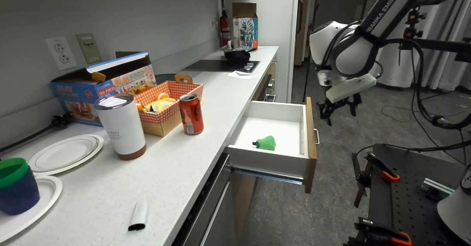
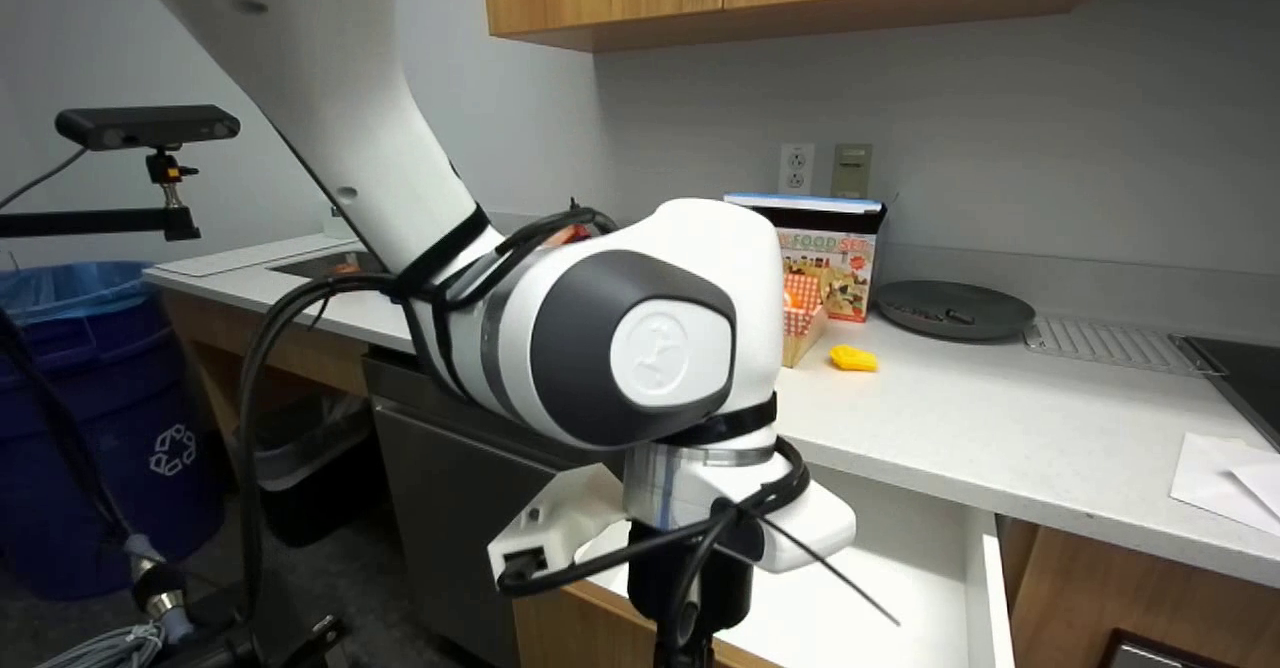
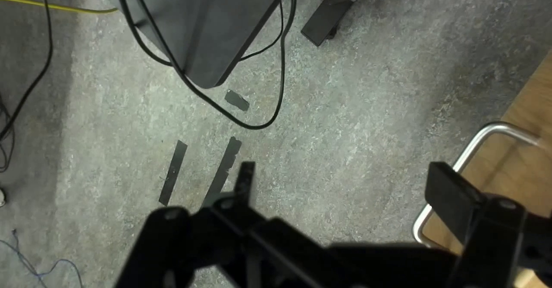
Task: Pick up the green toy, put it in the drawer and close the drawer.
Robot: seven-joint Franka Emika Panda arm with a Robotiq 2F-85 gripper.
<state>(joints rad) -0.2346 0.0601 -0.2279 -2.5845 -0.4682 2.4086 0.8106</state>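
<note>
The green toy [image 1: 265, 143] lies inside the drawer, near the side wall closest to the camera, in an exterior view. The arm hides it in an exterior view, and it is out of the wrist view. The drawer [image 1: 311, 146] is pulled out, with a white inside, tan front and metal handle [image 1: 317, 136]. Its side wall [image 2: 985, 588] also shows in an exterior view. My gripper [image 1: 340, 115] is open and empty, outside the drawer beyond its front panel. In the wrist view the gripper [image 3: 343, 167] has fingers wide apart, with the handle [image 3: 470, 150] behind the right finger, contact unclear.
The white counter [image 1: 220, 102] overhangs the drawer. It carries a red can [image 1: 191, 114], a white tumbler [image 1: 121, 128], a checkered basket [image 1: 163, 119] and a dark-green cup with blue base [image 1: 18, 190]. A black perforated table [image 1: 412, 179] with clamps stands opposite the drawer.
</note>
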